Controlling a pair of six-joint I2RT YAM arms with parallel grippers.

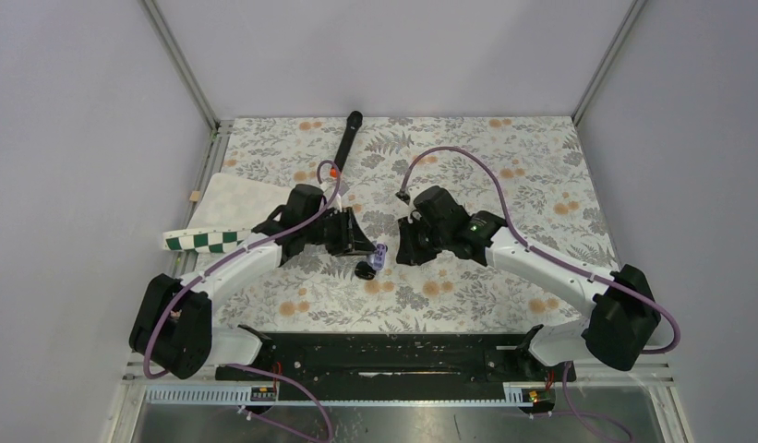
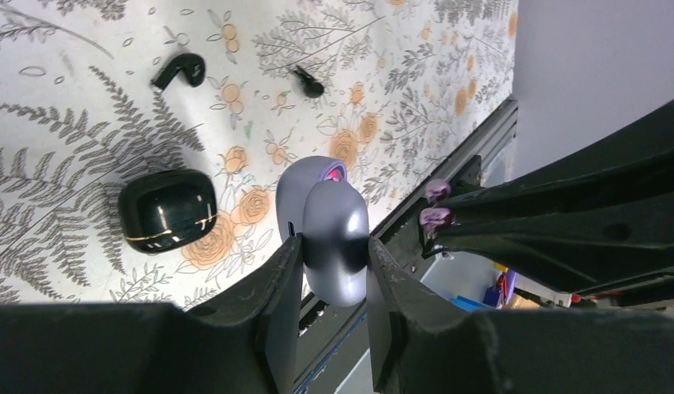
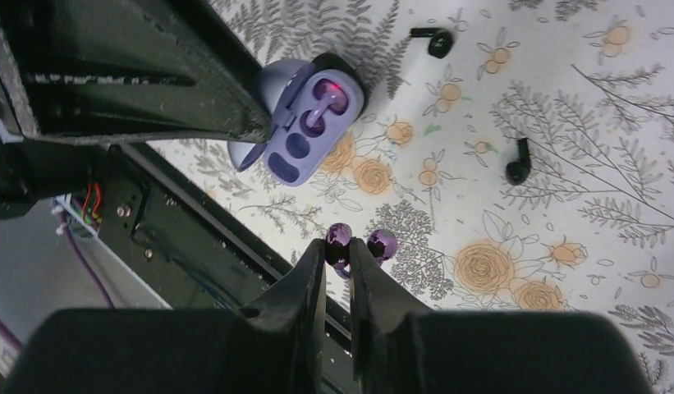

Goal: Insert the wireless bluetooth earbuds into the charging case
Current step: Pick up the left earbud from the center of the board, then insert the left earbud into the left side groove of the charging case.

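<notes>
Toward the near edge of the surface [image 1: 541, 185], about midway between its left and right edges, the two pincers meet. The left pincer [image 2: 333, 250] is closed on a lilac charging case [image 2: 333, 209] and holds it off the surface with the lid swung open. Inside it, one seated earbud [image 3: 325, 92] is already in its well and shows a small red light. The empty well [image 3: 296, 149] beside it looks free. The right pincer [image 3: 337, 253] is closed on a lilac earbud [image 3: 339, 236], pinched at the very fingertips. This bud is near the open case but apart from it, and not yet over the free well. For the lilac set I judge the work about half done: one bud is in and one is in the air.

On the surface just beside the held case lies a black charging case [image 2: 167, 209], glossy, with its lid closed. A little farther from the near edge lie a black earbud [image 2: 181, 70] and another black earbud [image 2: 309, 82], apart from each other and from that case. If this black set belongs to the task too, nothing of it is done. The case has to be opened and both buds lifted and seated, which is fine work for such wide fingers.

Near the far edge lies a black rod [image 1: 347, 140], which seems to have no part in this.
</notes>
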